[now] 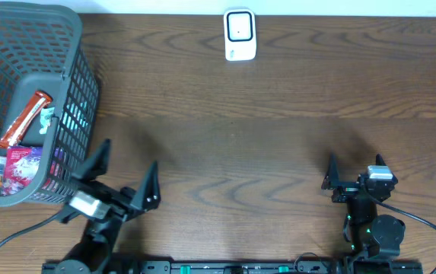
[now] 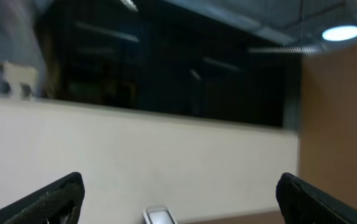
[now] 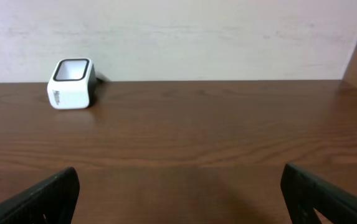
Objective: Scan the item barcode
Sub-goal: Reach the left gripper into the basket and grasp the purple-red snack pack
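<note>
the items to scan lie inside the grey mesh basket (image 1: 81,53) at the left end of the wooden table (image 1: 278,137): an orange snack bar (image 1: 24,119) leaning along the basket's inner wall, and below it, toward the basket's near side, a pink and red packet (image 1: 16,169). no barcode can be read on either. the white scanner (image 1: 240,35) stands well to the right of the basket, at the table's far edge, its dark window facing up; nothing touches it.

the left gripper (image 1: 130,154) sits just off the basket's near right corner, its pincer spread wide and holding nothing; one finger is close to the basket wall, though contact cannot be judged. its wrist camera points up at a pale wall and dark window, with only the scanner's top (image 2: 158,216) showing at the bottom edge between the parted fingers.

the right gripper (image 1: 353,169) is far to the right of the basket, near the table's front edge, pincer also spread and empty. its wrist view looks across bare wood to the scanner (image 3: 71,84).
</note>
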### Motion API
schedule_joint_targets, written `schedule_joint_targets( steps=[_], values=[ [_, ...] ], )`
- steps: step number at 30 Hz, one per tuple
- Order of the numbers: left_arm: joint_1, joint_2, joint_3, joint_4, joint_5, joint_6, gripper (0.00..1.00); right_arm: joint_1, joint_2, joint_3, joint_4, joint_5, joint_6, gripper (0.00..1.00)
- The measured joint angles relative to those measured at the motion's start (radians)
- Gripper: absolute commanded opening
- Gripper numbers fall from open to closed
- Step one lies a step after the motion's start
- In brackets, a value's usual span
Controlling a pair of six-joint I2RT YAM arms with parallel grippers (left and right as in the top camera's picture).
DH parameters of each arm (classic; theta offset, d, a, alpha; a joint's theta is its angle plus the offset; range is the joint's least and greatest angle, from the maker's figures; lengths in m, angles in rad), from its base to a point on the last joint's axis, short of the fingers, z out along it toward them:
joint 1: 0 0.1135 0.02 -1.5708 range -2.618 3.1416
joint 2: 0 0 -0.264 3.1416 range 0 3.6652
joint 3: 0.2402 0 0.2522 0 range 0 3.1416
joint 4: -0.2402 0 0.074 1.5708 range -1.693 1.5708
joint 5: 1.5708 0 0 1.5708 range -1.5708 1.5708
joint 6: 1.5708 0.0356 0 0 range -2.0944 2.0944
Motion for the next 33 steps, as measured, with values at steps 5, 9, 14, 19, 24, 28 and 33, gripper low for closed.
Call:
schedule_joint_targets(
  steps=[5, 9, 14, 19, 24, 28, 33],
  values=[
    [0.000, 0.240, 0.368, -0.282, -0.172, 0.117, 0.97, 0.000, 0.001, 0.000, 0.000, 0.000, 0.000, 0.99],
    [0.005, 0.550, 0.755, -0.606, -0.419, 0.229, 0.97, 0.000, 0.001, 0.000, 0.000, 0.000, 0.000, 0.99],
    [0.107, 0.963, 1.246, -0.946, -0.700, 0.298, 0.98, 0.000, 0.000, 0.000, 0.000, 0.000, 0.000, 0.99],
    [0.298, 1.224, 1.498, -1.115, -0.800, 0.275, 0.98, 0.000, 0.001, 0.000, -0.001, 0.000, 0.000, 0.99],
    [0.405, 1.344, 1.519, -1.329, -0.772, 0.245, 0.98, 0.000, 0.001, 0.000, 0.000, 0.000, 0.000, 0.99],
    [0.492, 1.413, 1.519, -1.410, -0.714, 0.150, 0.98, 0.000, 0.001, 0.000, 0.000, 0.000, 0.000, 0.99],
    [0.587, 1.467, 1.520, -1.512, -0.531, -0.036, 0.98, 0.000, 0.001, 0.000, -0.001, 0.000, 0.000, 0.99]
  ],
)
